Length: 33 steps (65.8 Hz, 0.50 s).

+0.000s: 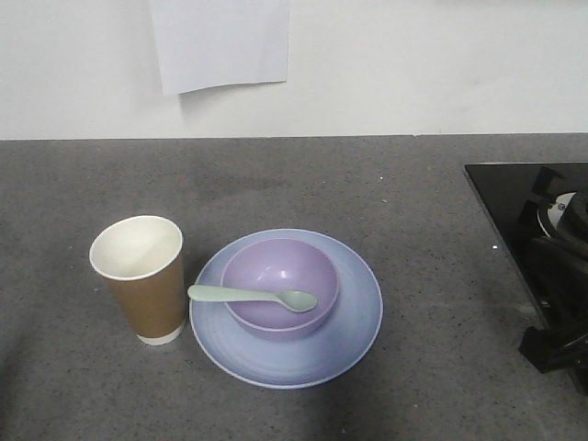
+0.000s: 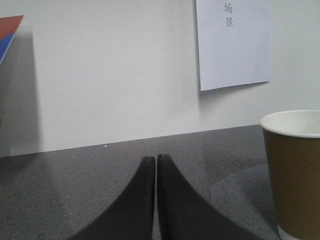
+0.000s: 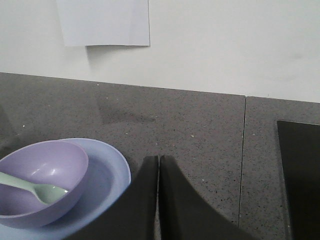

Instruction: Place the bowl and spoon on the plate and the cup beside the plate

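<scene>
The lavender bowl (image 1: 278, 287) sits on the pale blue plate (image 1: 354, 322) at the counter's middle. A mint spoon (image 1: 253, 296) lies across the bowl, head inside and handle over the left rim. The brown paper cup (image 1: 140, 279) stands upright just left of the plate. In the left wrist view my left gripper (image 2: 156, 158) is shut and empty, low over the counter, with the cup (image 2: 295, 175) to its right. My right gripper (image 3: 158, 157) is shut and empty too, well right of the plate (image 3: 112, 172) and bowl (image 3: 42, 182). Dark parts of the right arm (image 1: 560, 294) show at the front view's right edge.
A black glass cooktop (image 1: 514, 207) is set into the grey counter on the right. A white sheet of paper (image 1: 220, 41) hangs on the wall behind. A red and blue object (image 2: 7, 35) shows at the left wrist view's far left edge.
</scene>
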{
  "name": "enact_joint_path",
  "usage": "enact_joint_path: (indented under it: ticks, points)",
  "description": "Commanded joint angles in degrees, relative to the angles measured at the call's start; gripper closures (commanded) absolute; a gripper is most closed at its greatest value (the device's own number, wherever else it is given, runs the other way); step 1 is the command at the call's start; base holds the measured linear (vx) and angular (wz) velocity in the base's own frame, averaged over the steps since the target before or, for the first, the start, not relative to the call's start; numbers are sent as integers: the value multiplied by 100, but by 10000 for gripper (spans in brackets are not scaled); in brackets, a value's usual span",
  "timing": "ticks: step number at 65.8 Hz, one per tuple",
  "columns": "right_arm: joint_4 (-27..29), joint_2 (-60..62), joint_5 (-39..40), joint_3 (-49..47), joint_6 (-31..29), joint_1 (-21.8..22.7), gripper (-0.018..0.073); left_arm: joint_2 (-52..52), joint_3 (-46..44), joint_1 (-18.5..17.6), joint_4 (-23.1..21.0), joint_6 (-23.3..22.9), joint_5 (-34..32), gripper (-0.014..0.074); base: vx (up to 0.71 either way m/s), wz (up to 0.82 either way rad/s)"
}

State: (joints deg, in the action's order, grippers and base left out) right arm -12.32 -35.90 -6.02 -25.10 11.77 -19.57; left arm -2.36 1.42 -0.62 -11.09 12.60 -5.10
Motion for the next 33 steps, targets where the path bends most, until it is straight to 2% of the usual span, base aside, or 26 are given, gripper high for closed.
enact_joint_path:
  ticks: [1,7,21,33]
  points:
    - [-25,-40,400,-162,-21,34,561,-57,181,0,691,-883,-347,602,0,0]
    - [-25,-40,400,-162,-21,34,561,-49,181,0,912,-1218,-254,602,0,0]
    - [-25,-40,400,-162,-21,34,561,456,181,5,885,-1186,333,602,0,0]
    - [-25,-40,375,-162,-21,34,561,406,181,113,885,-1215,510,602,0,0]
